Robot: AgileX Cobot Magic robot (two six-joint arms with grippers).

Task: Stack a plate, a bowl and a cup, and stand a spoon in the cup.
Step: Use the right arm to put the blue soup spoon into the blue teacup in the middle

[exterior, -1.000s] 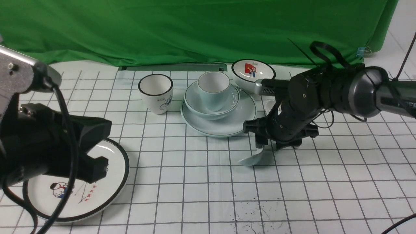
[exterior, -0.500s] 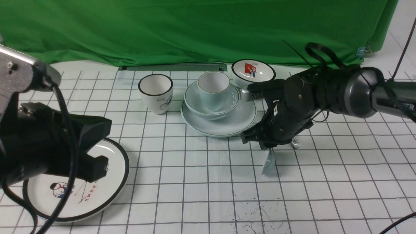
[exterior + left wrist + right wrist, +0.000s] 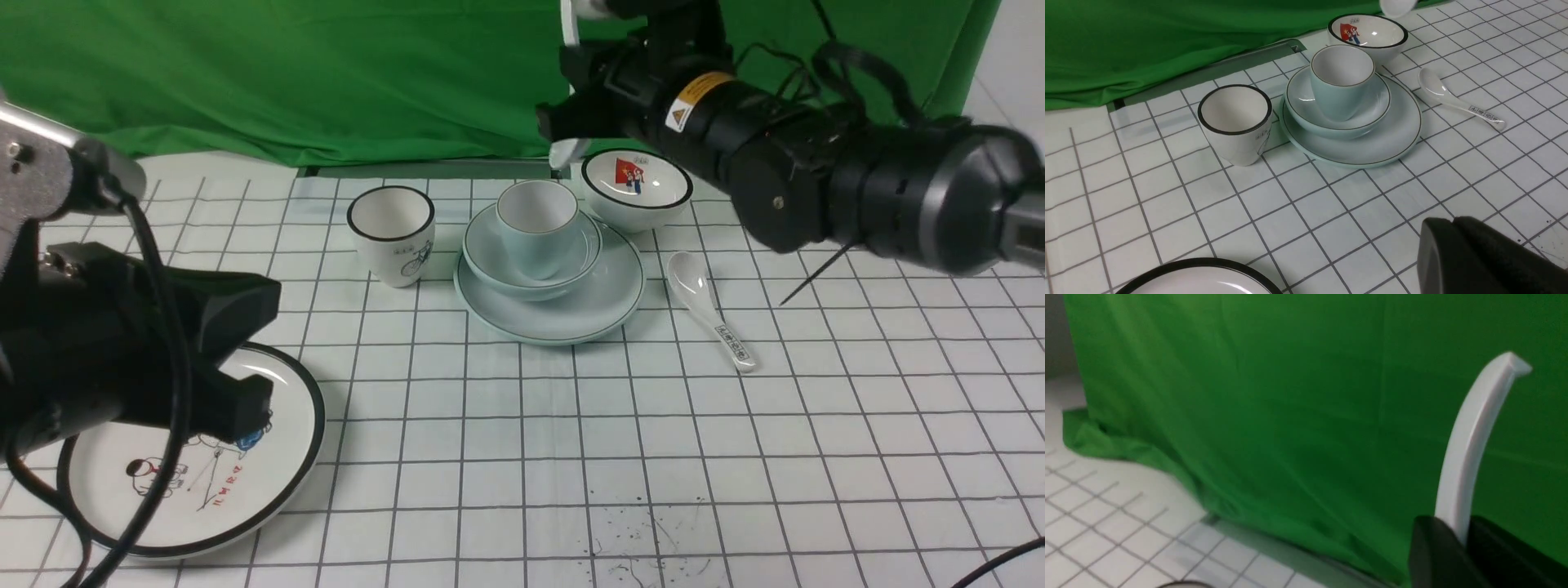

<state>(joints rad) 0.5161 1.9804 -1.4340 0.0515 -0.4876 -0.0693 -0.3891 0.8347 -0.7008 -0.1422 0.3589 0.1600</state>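
Observation:
The pale plate (image 3: 608,304) carries the plain bowl (image 3: 496,269), and the pale blue cup (image 3: 539,227) stands in the bowl. They also show in the left wrist view: the plate (image 3: 1401,134), bowl (image 3: 1298,102) and cup (image 3: 1341,92). My right gripper (image 3: 569,98) is raised above and just behind the cup, shut on the plain white spoon (image 3: 566,152), which hangs bowl end down. In the right wrist view the spoon's handle (image 3: 1474,445) sticks out between the shut right gripper (image 3: 1457,535). My left gripper (image 3: 1453,222) is shut and empty, high at the front left (image 3: 260,412).
A bicycle cup (image 3: 392,233) stands left of the stack. A red-picture bowl (image 3: 637,188) sits behind it on the right. A labelled spoon (image 3: 710,306) lies right of the plate. A cartoon plate (image 3: 204,490) lies under my left arm. Green cloth closes the back.
My right gripper has lifted the plain spoon from the table in front of the plate, up and back to above the cup. The labelled spoon is now uncovered. The left arm barely moved.

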